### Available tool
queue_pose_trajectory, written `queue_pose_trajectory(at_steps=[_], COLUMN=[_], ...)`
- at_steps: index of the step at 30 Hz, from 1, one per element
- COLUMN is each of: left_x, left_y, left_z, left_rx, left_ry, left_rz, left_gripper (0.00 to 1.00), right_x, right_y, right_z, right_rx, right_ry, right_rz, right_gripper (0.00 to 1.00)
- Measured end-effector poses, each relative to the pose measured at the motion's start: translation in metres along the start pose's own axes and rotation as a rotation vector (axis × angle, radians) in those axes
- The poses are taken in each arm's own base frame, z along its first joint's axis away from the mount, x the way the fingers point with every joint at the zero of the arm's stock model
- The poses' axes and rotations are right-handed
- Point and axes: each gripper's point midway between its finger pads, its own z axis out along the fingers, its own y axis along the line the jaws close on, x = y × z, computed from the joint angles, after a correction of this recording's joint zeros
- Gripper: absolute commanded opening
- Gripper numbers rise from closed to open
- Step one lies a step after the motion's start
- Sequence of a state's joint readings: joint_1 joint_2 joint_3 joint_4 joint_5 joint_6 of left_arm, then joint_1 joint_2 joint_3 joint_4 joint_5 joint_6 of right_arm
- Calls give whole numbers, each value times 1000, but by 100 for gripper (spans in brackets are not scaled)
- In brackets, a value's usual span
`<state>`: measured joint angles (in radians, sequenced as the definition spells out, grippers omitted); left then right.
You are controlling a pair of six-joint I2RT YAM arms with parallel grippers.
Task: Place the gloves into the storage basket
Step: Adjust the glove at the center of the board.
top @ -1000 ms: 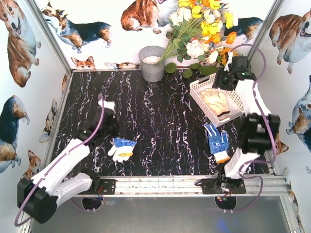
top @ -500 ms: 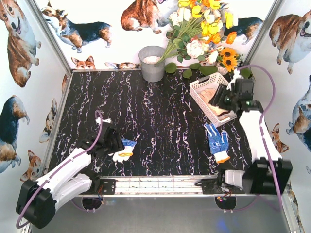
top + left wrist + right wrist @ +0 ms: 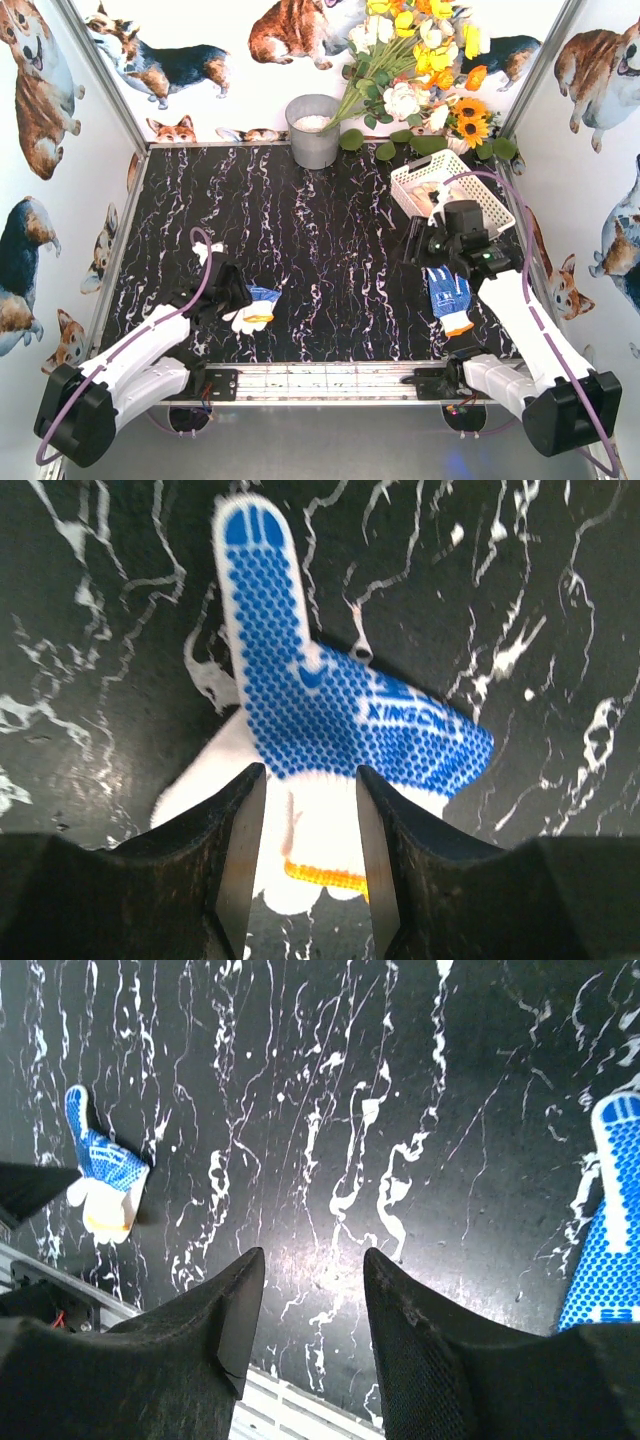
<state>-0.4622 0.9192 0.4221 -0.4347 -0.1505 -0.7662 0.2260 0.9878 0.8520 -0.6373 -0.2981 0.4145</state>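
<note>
A blue-and-white dotted glove (image 3: 255, 305) (image 3: 340, 710) with an orange-edged cuff lies flat at the front left of the table. My left gripper (image 3: 236, 298) (image 3: 310, 775) is down on it, jaws still part open above the white cuff fabric. A second blue dotted glove (image 3: 447, 290) (image 3: 605, 1230) lies at the front right. My right gripper (image 3: 420, 243) (image 3: 312, 1255) hovers open and empty over bare table just left of it. The white storage basket (image 3: 405, 180) sits at the back right, a cream glove (image 3: 432, 193) inside, partly hidden by my right arm.
A grey metal bucket (image 3: 313, 130) stands at the back centre, beside a bunch of flowers (image 3: 410, 70) overhanging the basket's far side. An aluminium rail (image 3: 340, 380) runs along the near edge. Corgi-print walls close in the sides.
My left gripper dropped onto the left glove and its jaws narrowed above the cuff. The right arm swung from above the basket down and left, over the table.
</note>
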Motion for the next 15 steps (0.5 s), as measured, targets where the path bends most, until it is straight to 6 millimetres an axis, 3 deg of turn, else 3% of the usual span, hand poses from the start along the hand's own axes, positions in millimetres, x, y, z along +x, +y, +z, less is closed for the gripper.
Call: queue_pose_trajectory(at_steps=[6, 15], left_x=[-25, -48], left_y=[14, 31], left_z=[7, 21], left_rx=[-75, -111], left_ry=[-51, -83], left_rz=[-26, -63], left_gripper=[33, 27], right_x=[19, 25], right_y=[9, 17], right_z=[1, 1], right_rx=[-19, -29], right_ry=[31, 42], right_rz=[17, 22], right_gripper=[45, 45])
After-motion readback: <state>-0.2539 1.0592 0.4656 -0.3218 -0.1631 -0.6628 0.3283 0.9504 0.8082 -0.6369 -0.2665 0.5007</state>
